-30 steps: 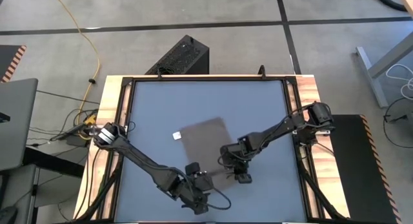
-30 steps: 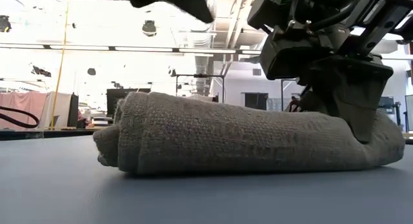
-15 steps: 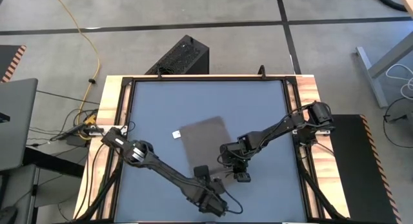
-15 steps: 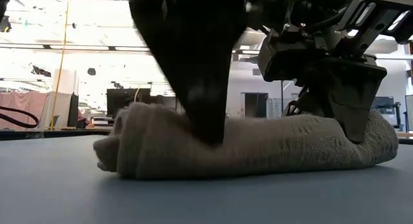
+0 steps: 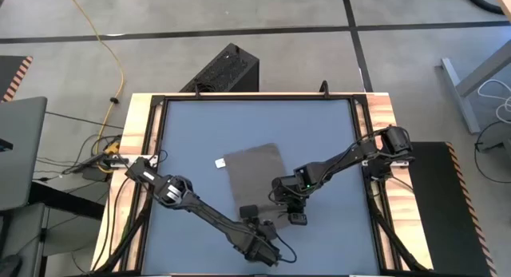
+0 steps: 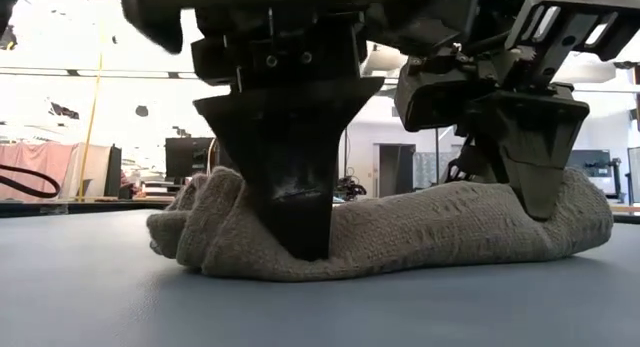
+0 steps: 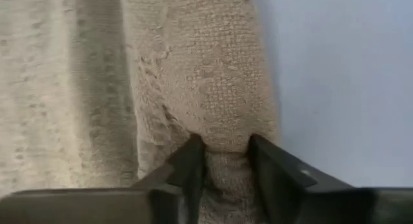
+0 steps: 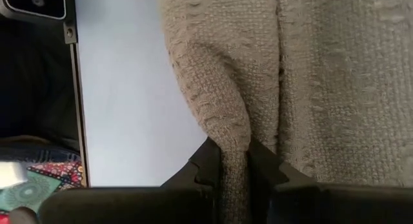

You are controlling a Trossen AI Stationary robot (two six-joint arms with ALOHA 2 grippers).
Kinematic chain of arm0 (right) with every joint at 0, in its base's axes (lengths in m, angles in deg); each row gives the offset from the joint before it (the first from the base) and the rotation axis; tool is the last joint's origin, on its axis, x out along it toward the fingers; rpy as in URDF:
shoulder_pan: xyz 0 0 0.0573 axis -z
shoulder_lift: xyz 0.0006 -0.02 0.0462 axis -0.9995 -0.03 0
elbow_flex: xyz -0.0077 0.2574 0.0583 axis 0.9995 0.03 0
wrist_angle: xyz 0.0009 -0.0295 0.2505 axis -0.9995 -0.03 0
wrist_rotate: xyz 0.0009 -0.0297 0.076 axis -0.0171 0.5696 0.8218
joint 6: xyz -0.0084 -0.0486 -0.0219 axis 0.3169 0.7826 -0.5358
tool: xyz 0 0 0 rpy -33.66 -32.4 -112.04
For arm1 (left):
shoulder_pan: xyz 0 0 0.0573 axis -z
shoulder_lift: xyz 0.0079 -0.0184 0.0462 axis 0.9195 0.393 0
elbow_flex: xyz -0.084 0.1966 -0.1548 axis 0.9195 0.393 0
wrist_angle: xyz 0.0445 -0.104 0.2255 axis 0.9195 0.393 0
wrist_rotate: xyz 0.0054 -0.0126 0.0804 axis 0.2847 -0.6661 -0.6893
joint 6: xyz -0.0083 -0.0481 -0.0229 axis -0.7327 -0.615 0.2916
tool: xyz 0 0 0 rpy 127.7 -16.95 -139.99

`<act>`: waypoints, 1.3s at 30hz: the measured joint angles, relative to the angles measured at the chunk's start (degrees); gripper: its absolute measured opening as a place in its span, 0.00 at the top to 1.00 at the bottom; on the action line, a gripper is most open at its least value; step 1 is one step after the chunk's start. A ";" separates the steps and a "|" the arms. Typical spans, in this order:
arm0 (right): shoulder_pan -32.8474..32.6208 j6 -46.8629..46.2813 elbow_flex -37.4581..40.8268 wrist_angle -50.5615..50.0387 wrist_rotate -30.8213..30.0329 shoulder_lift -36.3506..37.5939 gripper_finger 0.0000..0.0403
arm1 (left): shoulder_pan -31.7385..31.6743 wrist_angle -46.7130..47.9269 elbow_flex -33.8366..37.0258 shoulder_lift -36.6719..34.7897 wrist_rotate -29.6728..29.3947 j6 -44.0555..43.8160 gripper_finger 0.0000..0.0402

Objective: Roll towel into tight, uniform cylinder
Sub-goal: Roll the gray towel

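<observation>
The taupe towel point(image 5: 254, 175) lies on the blue-grey tabletop, its far part flat, with a white tag point(image 5: 219, 163) at the far left corner. Its near part is rolled into a thick roll point(image 6: 400, 232) that rests on the table. My left gripper point(image 5: 257, 226) stands over the roll's left part, shut on it; it also shows in the low view point(image 6: 297, 242). My right gripper point(image 5: 294, 216) stands over the roll's right part, shut on it; it also shows in the low view point(image 6: 535, 202). My left gripper pinches the roll's left part point(image 7: 226, 137) between its two fingers point(image 7: 192, 162), which come from above, point down and lie across the roll. The roll lies on the table and is dented in at the fingers point(image 6: 300, 249). My right gripper pinches a raised fold of the roll near its right end point(image 8: 233, 130) between its two fingers point(image 8: 208, 161). The fingers come from above, point down and lie across the roll. The roll stays on the table.
Bare tabletop point(image 5: 188, 133) lies left of and beyond the towel. A wooden frame point(image 5: 140, 125) runs round the table. A black box point(image 5: 227, 69) stands on the floor past the far edge.
My left gripper has come down onto the roll's left part. The roll has been squashed there and sags lower in the middle than before. My right gripper has stayed on the roll's right part.
</observation>
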 joint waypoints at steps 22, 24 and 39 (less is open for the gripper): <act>-8.05 -15.78 -0.15 6.31 7.04 -0.04 0.85 | -0.35 -10.74 1.00 -4.63 31.69 13.22 0.99; -7.94 -16.54 -0.15 6.72 7.07 -0.41 0.85 | -0.45 -11.44 1.82 -4.63 33.58 12.69 0.99; -8.49 -19.65 -0.22 11.29 6.66 -7.85 0.85 | -0.50 -54.52 41.00 -21.29 35.22 -13.72 0.99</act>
